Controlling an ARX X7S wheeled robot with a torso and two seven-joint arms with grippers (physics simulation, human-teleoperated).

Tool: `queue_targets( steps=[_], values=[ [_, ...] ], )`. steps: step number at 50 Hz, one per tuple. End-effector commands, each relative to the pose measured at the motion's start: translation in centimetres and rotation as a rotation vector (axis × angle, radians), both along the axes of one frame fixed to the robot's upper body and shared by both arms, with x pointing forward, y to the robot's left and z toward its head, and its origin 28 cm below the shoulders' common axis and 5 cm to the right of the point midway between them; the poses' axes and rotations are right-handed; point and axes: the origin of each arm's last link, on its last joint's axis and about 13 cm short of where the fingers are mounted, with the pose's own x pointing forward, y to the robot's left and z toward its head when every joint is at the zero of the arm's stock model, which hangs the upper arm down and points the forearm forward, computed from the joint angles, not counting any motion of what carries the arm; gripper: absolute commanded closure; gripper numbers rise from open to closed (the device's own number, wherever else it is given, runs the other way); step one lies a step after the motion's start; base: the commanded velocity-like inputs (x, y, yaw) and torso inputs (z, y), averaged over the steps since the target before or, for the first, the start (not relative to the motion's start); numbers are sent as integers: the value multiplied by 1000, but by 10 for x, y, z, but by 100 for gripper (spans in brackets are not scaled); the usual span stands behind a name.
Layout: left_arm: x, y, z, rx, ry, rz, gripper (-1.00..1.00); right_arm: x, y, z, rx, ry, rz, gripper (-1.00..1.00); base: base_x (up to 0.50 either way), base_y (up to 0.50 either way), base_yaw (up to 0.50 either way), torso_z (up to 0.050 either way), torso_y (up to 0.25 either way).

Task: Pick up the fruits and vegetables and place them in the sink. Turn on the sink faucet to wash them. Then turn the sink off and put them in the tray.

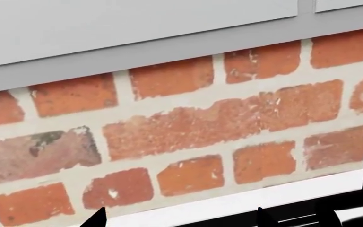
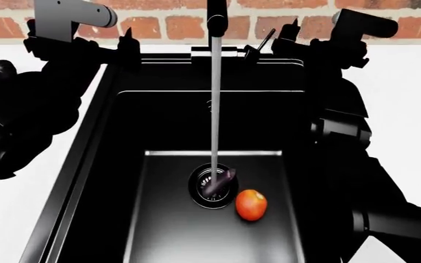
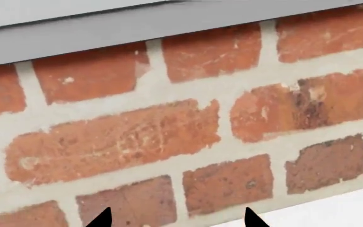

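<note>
Water streams from the sink faucet [image 2: 215, 22] onto the eggplant [image 2: 221, 183] lying over the drain of the sink [image 2: 123, 164], the orange-red fruit [image 2: 251, 205] just beside it, while the left gripper [image 2: 123, 41] and right gripper [image 2: 293, 34] hover parted and empty near the brick wall [image 1: 181, 127]

Black left gripper [image 2: 119, 41] raised, fingertips [image 1: 96, 218] spread apart, nothing between; black right gripper [image 2: 284, 35] likewise raised, tips [image 3: 102, 218] parted, empty; both arms bent, flanking centre
</note>
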Motion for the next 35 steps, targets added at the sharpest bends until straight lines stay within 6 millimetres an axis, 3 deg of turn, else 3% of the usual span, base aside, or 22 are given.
queue_targets(
  steps=[1, 24, 35],
  values=[
    [0, -2, 1, 3, 0, -6, -100, -1, -5, -11, -25, 85, -15, -100, 0, 0, 0, 0, 0],
    [-1, -2, 1, 6, 1, -14, -100, -1, 4, -11, -124, 113, 58, -100, 0, 0, 0, 0, 0],
    [-2, 1, 0, 9, 1, -5, -100, -1, -1, -6, -147, 100, 27, -100, 0, 0, 0, 0, 0]
  ],
)
